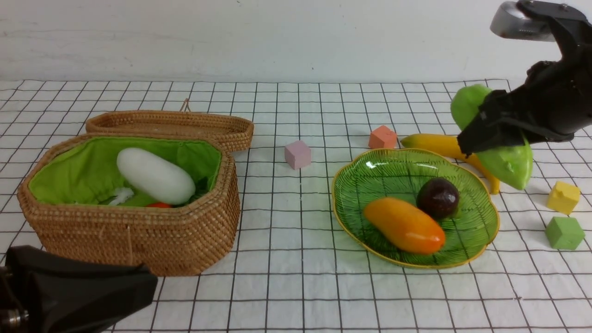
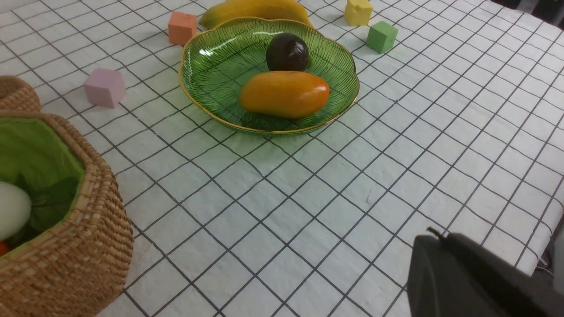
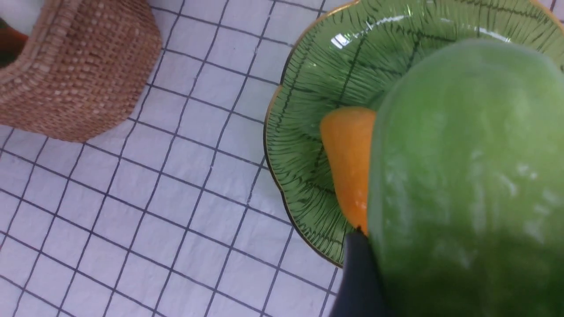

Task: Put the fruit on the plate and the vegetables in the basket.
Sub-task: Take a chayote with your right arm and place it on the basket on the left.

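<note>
My right gripper (image 1: 485, 134) is shut on the pale green cucumber (image 1: 508, 164) and holds it tilted in the air, above the banana (image 1: 439, 143) at the far right of the plate (image 1: 370, 185). The cucumber (image 3: 462, 176) fills the right wrist view beside one dark finger (image 3: 359, 273). The mango (image 1: 404, 225) and the mangosteen (image 1: 438, 198) lie on the plate. The banana lies on the cloth just behind the plate. The white radish (image 1: 155, 175) and a bit of the orange carrot (image 1: 158, 205) lie in the basket (image 1: 138, 240). My left gripper (image 1: 148, 282) is shut and empty, high at the near left.
The flat woven lid (image 1: 171, 125) leans behind the basket. A pink cube (image 1: 297, 154) sits left of the plate and an orange cube (image 1: 383, 137) behind it. A yellow cube (image 1: 563, 197) and a green cube (image 1: 564, 232) sit to its right.
</note>
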Tool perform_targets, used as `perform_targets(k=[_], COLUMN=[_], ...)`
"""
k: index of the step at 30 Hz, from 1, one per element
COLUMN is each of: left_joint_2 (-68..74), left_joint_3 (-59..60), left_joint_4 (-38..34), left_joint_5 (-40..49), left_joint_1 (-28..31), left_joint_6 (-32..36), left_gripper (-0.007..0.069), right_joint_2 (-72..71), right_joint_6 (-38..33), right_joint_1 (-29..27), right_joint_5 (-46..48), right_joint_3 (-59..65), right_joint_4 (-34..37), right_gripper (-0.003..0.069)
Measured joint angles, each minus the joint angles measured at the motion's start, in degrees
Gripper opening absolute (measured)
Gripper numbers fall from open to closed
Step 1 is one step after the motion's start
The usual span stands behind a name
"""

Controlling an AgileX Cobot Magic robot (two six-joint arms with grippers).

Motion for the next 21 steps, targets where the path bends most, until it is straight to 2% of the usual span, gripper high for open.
perform_targets(k=[10, 12, 14, 17, 21], left_joint_2=[0.0, 0.0, 0.0, 0.0, -0.06], left_joint_3=[0.0, 0.0, 0.0, 0.0, 0.0], left_joint_4=[0.0, 0.15, 1.51, 4.39, 14.87], left_joint_5=[0.0, 0.0, 0.0, 0.0, 0.0], left_joint_1=[0.0, 0.0, 0.0, 0.0, 0.0], left_joint_6=[-0.49, -0.49, -1.11, -3.47, -15.94], left_gripper=[-0.0006, -0.0006, -0.0006, -0.0006, -0.0006], right_joint_2=[0.14, 0.62, 2.34, 4.65, 10.12], right_joint_6=[-0.08, -0.71, -4.38, -9.09, -15.07], right_joint_1=[0.06, 0.24, 1.62, 4.27, 11.33], right_joint_5=[-1.95, -3.47, -5.73, -6.44, -7.25], right_joint_3=[0.0, 0.0, -0.08, -1.47, -9.69], right_joint_4=[0.03, 0.68, 3.36, 6.5, 11.71], right_gripper=[0.0454, 0.0454, 0.0454, 0.0454, 0.0454])
